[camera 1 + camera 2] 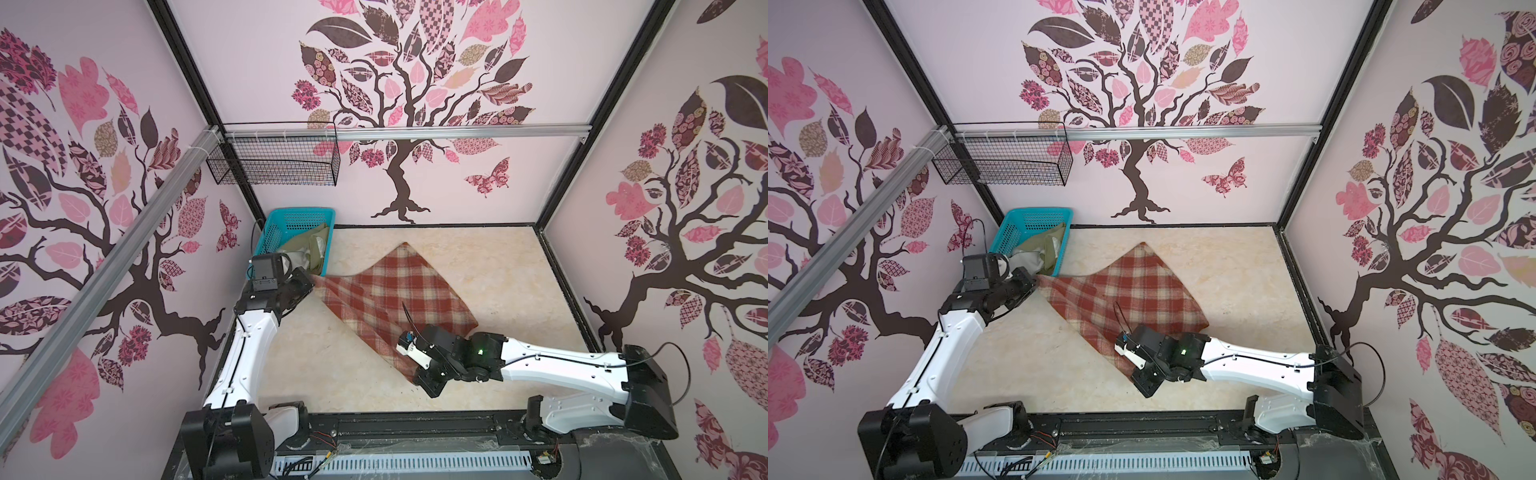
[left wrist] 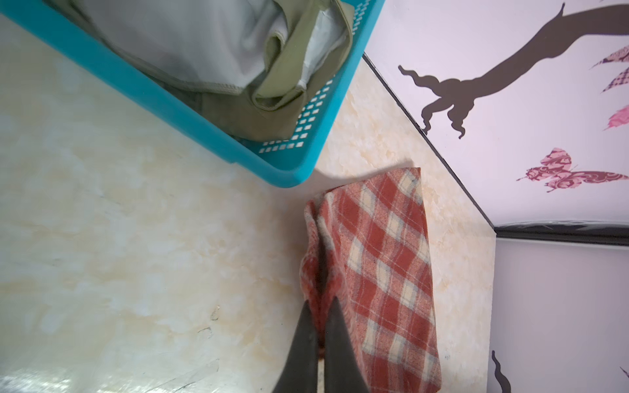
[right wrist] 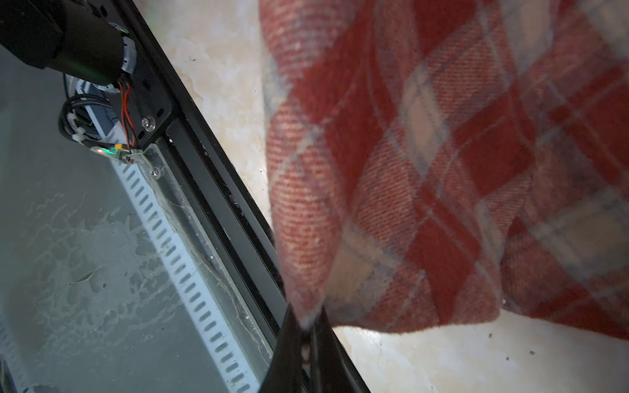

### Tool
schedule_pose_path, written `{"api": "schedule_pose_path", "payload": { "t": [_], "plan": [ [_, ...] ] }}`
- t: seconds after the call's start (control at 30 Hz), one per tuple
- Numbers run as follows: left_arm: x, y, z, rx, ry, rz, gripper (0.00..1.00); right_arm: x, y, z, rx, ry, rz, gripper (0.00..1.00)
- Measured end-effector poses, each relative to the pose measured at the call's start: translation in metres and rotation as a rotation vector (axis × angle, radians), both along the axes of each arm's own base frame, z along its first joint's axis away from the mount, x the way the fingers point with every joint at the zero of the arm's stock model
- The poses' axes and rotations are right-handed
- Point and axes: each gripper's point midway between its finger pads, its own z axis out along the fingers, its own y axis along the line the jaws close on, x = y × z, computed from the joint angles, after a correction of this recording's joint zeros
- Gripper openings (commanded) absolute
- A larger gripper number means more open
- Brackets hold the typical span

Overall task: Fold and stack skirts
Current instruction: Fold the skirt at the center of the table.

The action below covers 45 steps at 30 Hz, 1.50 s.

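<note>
The rust-red and cream plaid skirt [image 1: 399, 299] [image 1: 1129, 299] lies spread as a slanted diamond on the marbled table. My left gripper [image 1: 311, 279] [image 1: 1036, 280] [image 2: 320, 303] is shut on its left corner, just in front of the turquoise basket [image 1: 291, 216] [image 1: 1034, 214] [image 2: 136, 86]. My right gripper [image 1: 415, 376] [image 1: 1133, 374] [image 3: 306, 314] is shut on its near corner, lifted slightly off the table. The olive-green skirt [image 1: 309, 249] [image 1: 1046, 249] [image 2: 204, 51], with its pale lining showing, sits crumpled in the basket.
A black wire basket [image 1: 274, 162] hangs on the back wall at the left. The black front rail [image 1: 415, 424] [image 3: 204, 190] runs close below the right gripper. Patterned walls close in the table on three sides.
</note>
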Motion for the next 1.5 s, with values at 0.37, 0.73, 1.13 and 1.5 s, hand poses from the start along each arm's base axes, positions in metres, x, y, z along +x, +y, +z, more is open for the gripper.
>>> {"api": "schedule_pose_path", "payload": {
  "t": [0.37,0.73,1.13,1.5],
  "plan": [
    [-0.032,0.009,0.018,0.066,-0.004,0.019,0.0,-0.012,0.008,0.032,0.138,0.054,-0.001,0.0],
    [-0.028,0.002,0.04,0.079,-0.035,-0.019,0.0,-0.02,0.013,0.031,0.211,0.094,0.001,0.0],
    [-0.003,-0.027,0.015,0.079,0.018,-0.09,0.0,0.01,-0.006,0.012,0.207,0.134,-0.111,0.0],
    [0.036,-0.038,0.003,0.058,0.043,-0.097,0.0,0.039,-0.019,0.015,0.22,0.126,-0.185,0.0]
  ]
}}
